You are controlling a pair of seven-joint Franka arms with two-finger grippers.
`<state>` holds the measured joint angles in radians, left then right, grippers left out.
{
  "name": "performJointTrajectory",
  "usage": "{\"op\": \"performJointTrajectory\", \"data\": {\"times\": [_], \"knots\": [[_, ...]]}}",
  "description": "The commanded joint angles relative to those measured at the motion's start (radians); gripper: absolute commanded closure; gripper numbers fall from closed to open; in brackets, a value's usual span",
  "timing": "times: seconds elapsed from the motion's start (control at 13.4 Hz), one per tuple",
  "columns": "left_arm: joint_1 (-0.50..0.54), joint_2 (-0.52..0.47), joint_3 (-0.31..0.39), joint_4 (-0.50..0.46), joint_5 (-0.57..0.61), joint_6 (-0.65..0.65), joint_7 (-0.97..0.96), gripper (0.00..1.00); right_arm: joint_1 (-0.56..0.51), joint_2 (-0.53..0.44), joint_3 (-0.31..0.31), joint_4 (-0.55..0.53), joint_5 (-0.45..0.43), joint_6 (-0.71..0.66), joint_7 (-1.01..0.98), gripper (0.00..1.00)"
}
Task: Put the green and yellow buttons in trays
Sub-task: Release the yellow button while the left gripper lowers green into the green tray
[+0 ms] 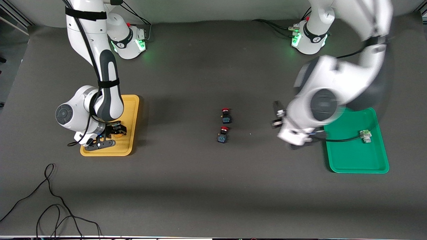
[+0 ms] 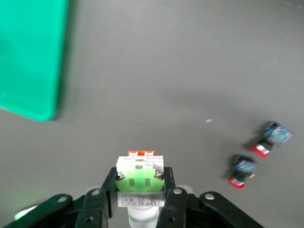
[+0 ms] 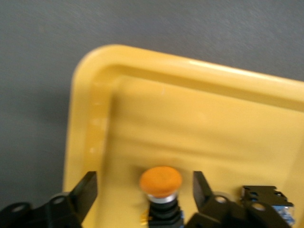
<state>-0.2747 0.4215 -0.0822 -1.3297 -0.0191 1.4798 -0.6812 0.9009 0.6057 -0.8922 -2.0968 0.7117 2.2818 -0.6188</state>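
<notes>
- Left end effector (image 2: 140, 199): clamped on green button (image 2: 140, 178), over table (image 1: 200, 186) beside green tray (image 1: 358, 160); tray at its 10 o'clock in left wrist view.
- One green button (image 1: 366, 136) already in tray.
- Right end effector (image 3: 145, 190): fingers apart, straddling yellow button (image 3: 160, 183) in yellow tray (image 1: 131, 113).
- Step: carry to green tray.
- Next: get over tray, lower, release.

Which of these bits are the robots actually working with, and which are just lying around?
In use:
- yellow tray, orange-capped button standing in it between the open right gripper
- green tray, green button inside
- second green button, held by left gripper

Lying about:
- two red-capped buttons
- loose cable
</notes>
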Motion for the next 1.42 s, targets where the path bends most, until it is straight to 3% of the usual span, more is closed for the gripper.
{"op": "performJointTrajectory", "data": {"times": [0.0, 0.3, 0.45, 0.75, 0.9, 1.12, 1.35], "knots": [[0.122, -0.033, -0.007, 0.038, 0.011, -0.095, 0.127, 1.00, 0.020, -0.020, -0.059, 0.104, -0.052, -0.155, 0.080, 0.00], [0.313, -0.052, -0.007, -0.032, 0.065, -0.075, 0.429, 1.00, 0.020, -0.040, -0.131, 0.335, -0.164, -0.471, 0.184, 0.00], [0.360, -0.072, -0.005, -0.133, 0.074, 0.023, 0.501, 1.00, 0.020, -0.041, -0.151, 0.443, -0.178, -0.611, 0.241, 0.00], [0.396, -0.160, -0.005, -0.554, 0.105, 0.490, 0.546, 1.00, 0.027, -0.061, -0.152, 0.598, -0.239, -0.778, 0.362, 0.00], [0.396, -0.164, -0.004, -0.714, 0.114, 0.717, 0.546, 1.00, 0.047, -0.086, -0.171, 0.632, -0.279, -0.820, 0.381, 0.00], [0.428, -0.130, 0.013, -0.841, 0.178, 0.957, 0.546, 1.00, 0.102, -0.158, -0.192, 0.640, -0.369, -0.826, 0.408, 0.00], [0.443, -0.087, 0.013, -0.902, 0.186, 1.091, 0.548, 1.00, 0.112, -0.242, -0.182, 0.638, -0.443, -0.825, 0.506, 0.00]]}}
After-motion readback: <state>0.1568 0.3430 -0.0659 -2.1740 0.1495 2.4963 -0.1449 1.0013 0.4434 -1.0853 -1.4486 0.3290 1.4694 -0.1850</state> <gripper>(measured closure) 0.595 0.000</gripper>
